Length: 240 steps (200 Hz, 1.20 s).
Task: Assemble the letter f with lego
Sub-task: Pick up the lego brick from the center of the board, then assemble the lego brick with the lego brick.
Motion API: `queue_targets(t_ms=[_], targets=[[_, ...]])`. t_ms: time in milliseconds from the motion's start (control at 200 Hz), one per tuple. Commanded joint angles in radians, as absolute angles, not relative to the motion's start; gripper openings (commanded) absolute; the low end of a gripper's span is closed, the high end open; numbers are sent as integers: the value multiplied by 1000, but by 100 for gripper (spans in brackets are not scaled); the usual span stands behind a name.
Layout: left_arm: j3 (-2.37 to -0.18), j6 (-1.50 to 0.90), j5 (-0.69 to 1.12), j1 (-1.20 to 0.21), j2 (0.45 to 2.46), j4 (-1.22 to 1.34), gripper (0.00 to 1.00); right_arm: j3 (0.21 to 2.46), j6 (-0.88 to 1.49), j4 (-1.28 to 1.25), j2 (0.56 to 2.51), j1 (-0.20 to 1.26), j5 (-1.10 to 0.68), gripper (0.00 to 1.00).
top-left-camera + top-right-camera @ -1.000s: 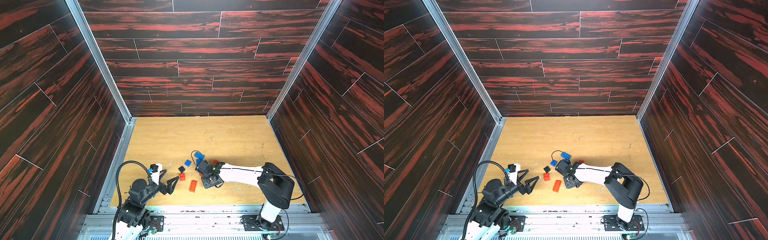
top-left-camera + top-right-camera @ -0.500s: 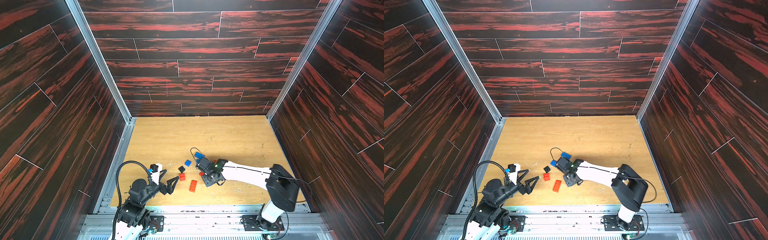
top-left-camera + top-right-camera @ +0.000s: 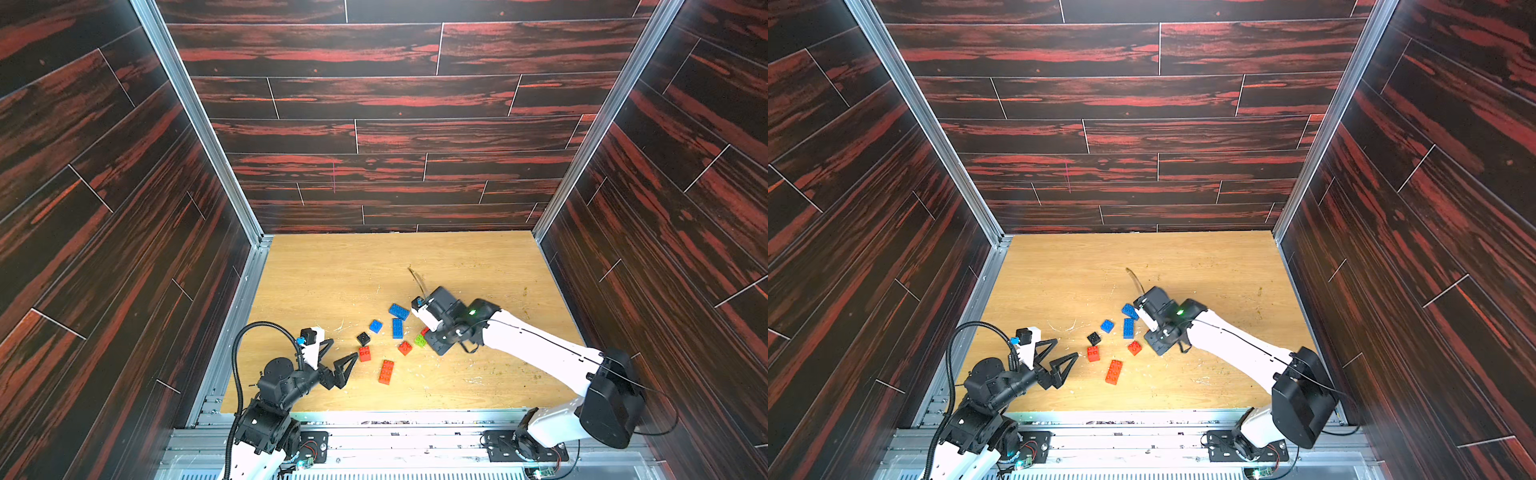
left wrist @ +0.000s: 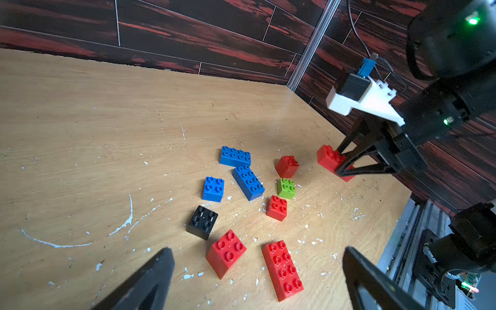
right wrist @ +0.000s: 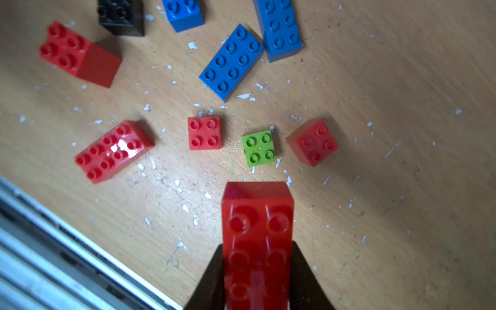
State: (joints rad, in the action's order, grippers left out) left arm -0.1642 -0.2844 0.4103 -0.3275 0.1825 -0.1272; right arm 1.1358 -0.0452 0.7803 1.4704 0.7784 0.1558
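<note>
Pulling out of the brick cluster now, the right gripper (image 4: 337, 163) is sitting further toward its own side than a second ago, and the lime green square brick (image 4: 286, 188) it was covering is showing again. Its jaws are pinching narrow across a red oblong brick (image 5: 257, 228), studs up, holding it well clear of the wooden table (image 3: 457, 270). The left gripper (image 3: 343, 349) is waiting with its jaws spread wide and gripping nothing, pointing at the near red square brick (image 4: 226, 253) just beyond its fingertips, with a second red oblong brick (image 4: 282, 269) lying beside that. Nothing is looking joined yet: the two blue oblong bricks (image 4: 248, 182) are lying corner to corner, while the blue square brick (image 4: 213, 188), the black square brick (image 4: 202, 222) and the two further red square bricks (image 4: 277, 208) are sitting loose and apart. So I am judging the letter as barely starting: one piece in hand, with the stem, both bars and every press-fit remaining
</note>
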Motion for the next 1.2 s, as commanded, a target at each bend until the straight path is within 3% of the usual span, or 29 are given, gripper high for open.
queue_targets(t_ms=[0, 276, 411, 782, 1197], targets=[[-164, -272, 414, -330, 189, -117, 100, 1134, -246, 780, 1475, 685, 18, 6], [-163, -272, 414, -330, 185, -118, 100, 1086, -570, 675, 1527, 565, -63, 0], [-163, -272, 417, -330, 187, -117, 100, 1142, -694, 767, 1564, 525, -241, 0], [-163, -272, 415, -330, 190, -115, 100, 1337, -788, 916, 1688, 526, -150, 0], [-161, -272, 414, -330, 190, -114, 100, 1364, -866, 905, 1744, 517, -138, 0]])
